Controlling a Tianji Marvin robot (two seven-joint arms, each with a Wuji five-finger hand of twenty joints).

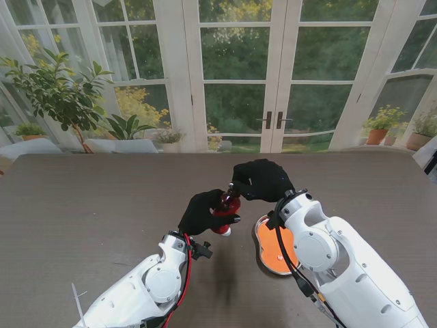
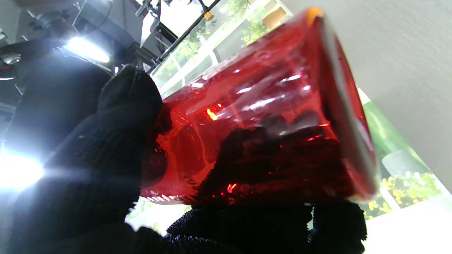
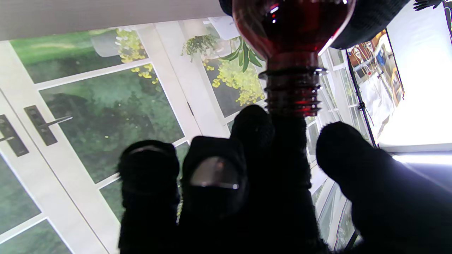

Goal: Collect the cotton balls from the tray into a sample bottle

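Two black-gloved hands meet over the middle of the tabletop [image 1: 82, 205] in the stand view. My left hand [image 1: 203, 212] is wrapped around the red sample bottle [image 1: 227, 208], lifted and tilted. My right hand [image 1: 263, 180] sits at the bottle's mouth, fingers bunched; what it pinches I cannot tell. Orange tray [image 1: 272, 251]: flat on the tabletop toward its near edge, just beside my right forearm.

Left wrist view: bottle [image 2: 268, 116] fills the picture, fingers [image 2: 116, 141] closed on its wall.

Right wrist view: threaded neck [image 3: 293, 93] touching my fingertips [image 3: 252, 123]. Stand view: a small pale cotton ball made out on the tray.
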